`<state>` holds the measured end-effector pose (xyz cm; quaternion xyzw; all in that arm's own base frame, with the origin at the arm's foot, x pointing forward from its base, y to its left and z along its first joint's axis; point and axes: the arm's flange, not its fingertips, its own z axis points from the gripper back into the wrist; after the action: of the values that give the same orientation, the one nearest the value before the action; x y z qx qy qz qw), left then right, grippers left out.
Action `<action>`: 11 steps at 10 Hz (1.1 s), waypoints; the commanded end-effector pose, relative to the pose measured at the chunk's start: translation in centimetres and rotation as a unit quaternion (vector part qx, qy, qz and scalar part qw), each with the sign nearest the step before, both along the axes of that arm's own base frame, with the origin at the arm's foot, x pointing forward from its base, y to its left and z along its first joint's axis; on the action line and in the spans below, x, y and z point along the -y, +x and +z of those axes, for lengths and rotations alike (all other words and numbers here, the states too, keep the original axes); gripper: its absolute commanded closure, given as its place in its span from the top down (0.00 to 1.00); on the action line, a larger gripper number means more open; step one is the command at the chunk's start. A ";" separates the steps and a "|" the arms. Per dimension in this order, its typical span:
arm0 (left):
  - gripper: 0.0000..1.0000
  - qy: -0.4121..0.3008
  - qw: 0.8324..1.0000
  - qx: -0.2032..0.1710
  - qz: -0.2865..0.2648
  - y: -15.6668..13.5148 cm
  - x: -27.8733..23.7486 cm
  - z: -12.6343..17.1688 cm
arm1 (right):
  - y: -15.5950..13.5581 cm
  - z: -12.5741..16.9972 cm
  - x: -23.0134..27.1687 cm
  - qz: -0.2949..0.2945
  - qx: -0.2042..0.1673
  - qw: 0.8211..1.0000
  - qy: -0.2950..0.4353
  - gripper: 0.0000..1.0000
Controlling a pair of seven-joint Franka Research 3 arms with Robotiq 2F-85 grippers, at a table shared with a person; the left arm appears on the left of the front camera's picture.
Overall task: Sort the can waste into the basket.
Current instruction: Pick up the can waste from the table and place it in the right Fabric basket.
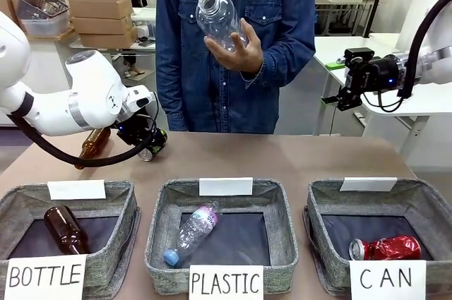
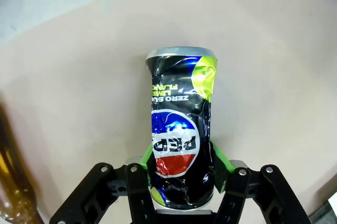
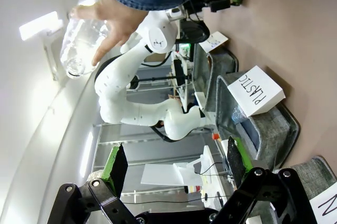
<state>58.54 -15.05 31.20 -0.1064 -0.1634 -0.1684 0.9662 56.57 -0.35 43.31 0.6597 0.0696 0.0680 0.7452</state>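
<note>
A: Pinching the dark can [image 2: 181,129] low on its crumpled end with the left gripper [image 2: 182,156], at the table's [image 1: 282,152] far left; spreading the right gripper [image 3: 174,166] wide, empty.

B: Already got a red can [image 1: 388,248] in the basket [image 1: 431,205]. Could lose the dark one crossing over: thin hold, dented skin. Perhaps clipping the brown bottle [image 1: 93,142] beside it too; hard to judge.

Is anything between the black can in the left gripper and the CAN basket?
The PLASTIC basket sits partly between the black Pepsi can, gripped by the left gripper, and the CAN basket; the bare table behind it looks open.
</note>
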 end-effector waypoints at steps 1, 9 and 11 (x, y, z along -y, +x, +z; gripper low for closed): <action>0.00 0.014 1.000 0.008 0.008 -0.3 -0.5 -0.1 | -0.3 0.2 0.1 0.009 0.011 1.000 -0.003 1.00; 0.00 -0.109 0.961 0.036 -0.252 -16.3 -13.4 21.4 | -0.3 0.2 0.1 0.009 0.011 1.000 -0.003 1.00; 0.00 -0.170 0.900 0.064 -0.397 -25.0 -16.3 25.4 | -0.3 0.2 0.1 0.009 0.011 1.000 -0.003 1.00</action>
<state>36.47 -0.38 56.65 -0.2914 -0.2315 -0.4602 0.8060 56.57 -0.45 43.35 0.6599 0.0692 0.0679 0.7451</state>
